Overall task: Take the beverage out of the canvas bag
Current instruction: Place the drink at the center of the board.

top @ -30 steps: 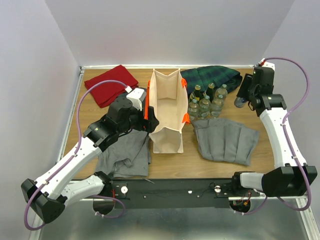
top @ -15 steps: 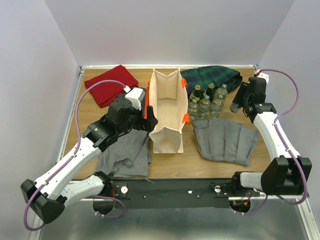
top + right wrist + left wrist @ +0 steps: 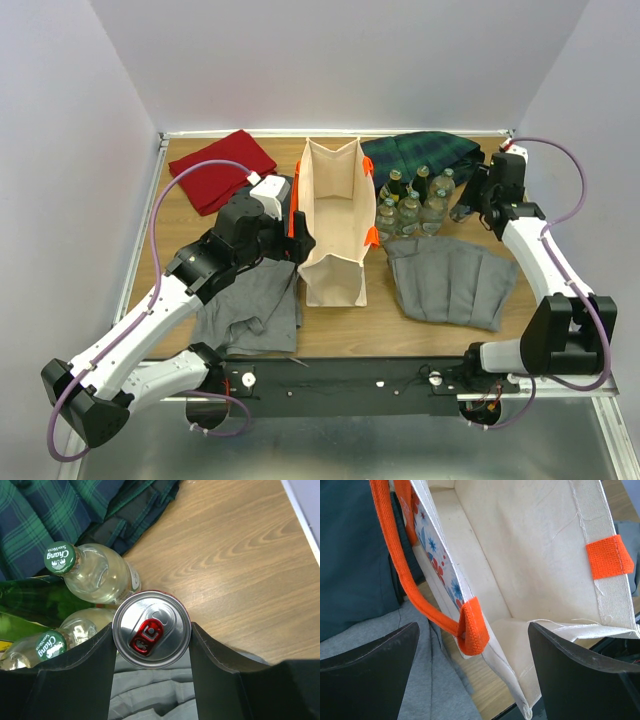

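Observation:
The beige canvas bag (image 3: 335, 215) with orange handles (image 3: 400, 565) stands upright mid-table. In the left wrist view its inside (image 3: 520, 555) shows only bare cloth. My left gripper (image 3: 296, 236) is open and straddles the bag's left wall, with a handle end (image 3: 472, 632) between its fingers. The beverage is a silver-topped can with a red tab (image 3: 151, 629). My right gripper (image 3: 468, 205) is shut on its sides, right of the bag. The can hangs beside green-capped bottles (image 3: 95, 575), over the edge of a grey garment.
Several bottles (image 3: 410, 205) stand in a cluster just right of the bag. A plaid cloth (image 3: 420, 152) lies behind them and a red cloth (image 3: 220, 170) at back left. Grey garments lie at front right (image 3: 450, 280) and front left (image 3: 250, 305).
My right arm has carried the can leftward from the right table edge to the bottle cluster. The left arm and the bag have not moved.

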`<act>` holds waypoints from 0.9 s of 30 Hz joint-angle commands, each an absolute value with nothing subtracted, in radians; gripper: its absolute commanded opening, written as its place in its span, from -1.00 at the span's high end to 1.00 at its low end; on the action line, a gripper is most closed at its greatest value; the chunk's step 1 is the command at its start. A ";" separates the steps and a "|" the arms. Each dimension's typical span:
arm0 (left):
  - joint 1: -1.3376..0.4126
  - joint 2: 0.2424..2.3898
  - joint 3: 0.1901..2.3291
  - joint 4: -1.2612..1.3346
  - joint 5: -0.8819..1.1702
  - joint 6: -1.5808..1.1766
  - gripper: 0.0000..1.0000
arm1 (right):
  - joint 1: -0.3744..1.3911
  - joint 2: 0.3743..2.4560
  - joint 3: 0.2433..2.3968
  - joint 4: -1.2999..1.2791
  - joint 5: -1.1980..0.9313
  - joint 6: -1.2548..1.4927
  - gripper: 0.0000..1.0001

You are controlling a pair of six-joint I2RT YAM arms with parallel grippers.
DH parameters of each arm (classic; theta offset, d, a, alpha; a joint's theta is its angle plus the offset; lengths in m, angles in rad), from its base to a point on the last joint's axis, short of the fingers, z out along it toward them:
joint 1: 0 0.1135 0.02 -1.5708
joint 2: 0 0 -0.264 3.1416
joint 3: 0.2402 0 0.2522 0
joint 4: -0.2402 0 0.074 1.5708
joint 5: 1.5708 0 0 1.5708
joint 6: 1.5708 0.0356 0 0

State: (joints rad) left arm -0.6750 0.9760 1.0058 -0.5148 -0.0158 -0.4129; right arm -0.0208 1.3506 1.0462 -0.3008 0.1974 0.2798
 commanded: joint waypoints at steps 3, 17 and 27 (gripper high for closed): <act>-0.673 0.962 1.002 -0.520 -0.038 -0.422 -0.98 | -0.025 1.359 1.039 -0.192 0.178 0.276 0.99; -0.673 0.971 1.003 -0.518 -0.035 -0.422 -0.98 | -0.025 1.417 1.043 -0.184 0.117 0.239 0.99; -0.673 0.971 1.002 -0.518 -0.035 -0.425 -0.98 | -0.025 1.476 1.084 -0.221 0.071 0.232 0.99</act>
